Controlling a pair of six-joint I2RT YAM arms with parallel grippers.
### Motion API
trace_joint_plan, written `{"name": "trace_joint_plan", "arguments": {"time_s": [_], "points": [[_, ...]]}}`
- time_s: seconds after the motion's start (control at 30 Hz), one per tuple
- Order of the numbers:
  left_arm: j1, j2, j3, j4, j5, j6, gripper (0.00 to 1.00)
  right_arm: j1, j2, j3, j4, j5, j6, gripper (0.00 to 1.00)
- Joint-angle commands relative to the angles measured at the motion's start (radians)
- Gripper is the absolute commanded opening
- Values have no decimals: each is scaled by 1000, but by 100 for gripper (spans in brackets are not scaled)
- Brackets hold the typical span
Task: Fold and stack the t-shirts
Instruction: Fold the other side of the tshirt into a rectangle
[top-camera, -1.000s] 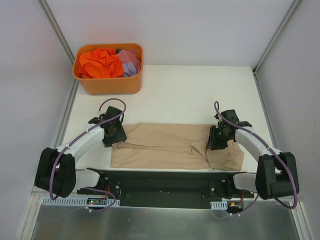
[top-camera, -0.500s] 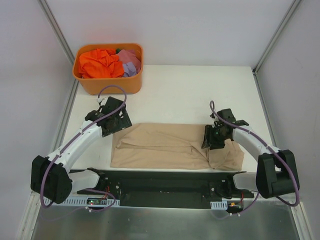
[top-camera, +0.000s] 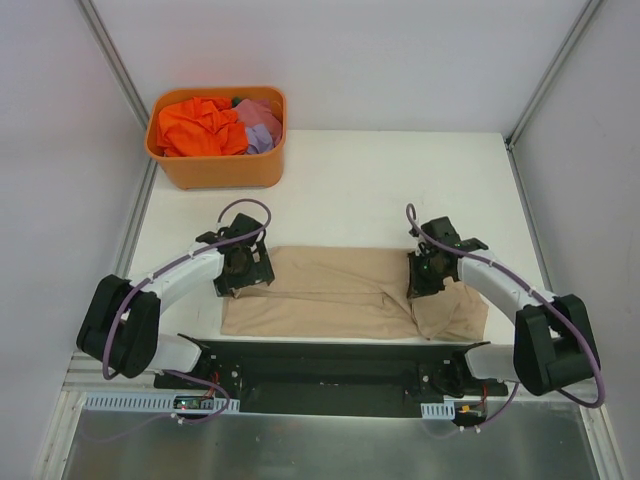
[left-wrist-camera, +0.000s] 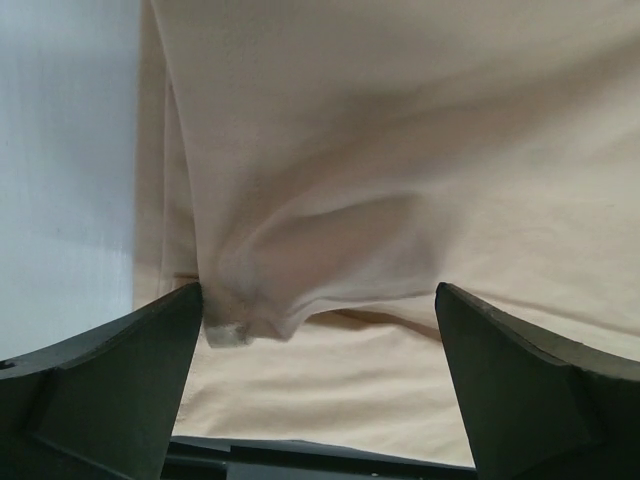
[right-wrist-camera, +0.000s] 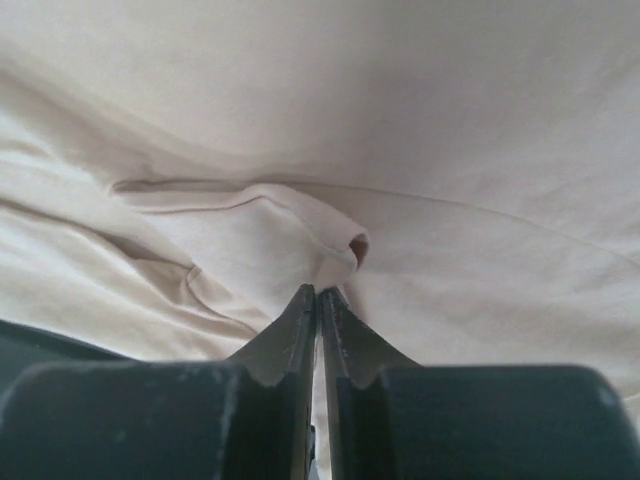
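Note:
A beige t-shirt (top-camera: 340, 290) lies partly folded along the table's near edge. My left gripper (top-camera: 245, 268) sits over its left end, jaws wide open, with a raised fold of the beige cloth (left-wrist-camera: 300, 250) between the fingers and not pinched. My right gripper (top-camera: 425, 275) is shut on a pinched ridge of the beige shirt (right-wrist-camera: 330, 245) near its right end. An orange t-shirt (top-camera: 195, 127) and a lilac t-shirt (top-camera: 262, 125) lie crumpled in the tub at the back left.
The orange plastic tub (top-camera: 220, 170) stands at the back left corner of the white table (top-camera: 400, 190). A black rail (top-camera: 320, 365) runs along the near edge between the arm bases. Grey walls close in on both sides.
My left gripper swung out to the back left, then came back right onto the shirt's left end. My right gripper shifted slightly left and closed on the cloth.

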Motion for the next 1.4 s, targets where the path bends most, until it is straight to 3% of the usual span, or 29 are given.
{"name": "trace_joint_plan", "arguments": {"time_s": [0.0, 0.13, 0.3, 0.47, 0.6, 0.77, 0.93, 1.0, 1.2, 1.37], "points": [[0, 14, -54, 30, -47, -29, 99, 57, -85, 32, -47, -5, -54, 8], [25, 40, -62, 29, -58, -19, 99, 157, -147, 16, -54, -69, -57, 8], [25, 12, -54, 27, -64, -16, 99, 327, -168, 0, -96, -40, -11, 13], [26, -11, -30, 0, -89, -17, 99, 427, -188, -21, -99, -53, 26, 27], [25, -44, 14, -46, -124, -11, 99, 446, -248, 2, -116, -30, 26, 78], [25, -119, 73, -102, -159, -12, 99, 444, -358, 29, -99, 38, 87, 99], [23, -196, 111, -103, -119, 12, 99, 386, -401, 40, -128, 220, 218, 96], [23, -198, 123, -88, -78, 29, 99, 340, -392, 28, -113, 217, 241, 96], [20, -109, 65, 67, 117, 50, 99, 300, -233, 43, -6, 74, 192, 96], [23, -23, 16, 95, 91, 41, 99, 338, -59, 63, 123, -137, 173, 96]]}}
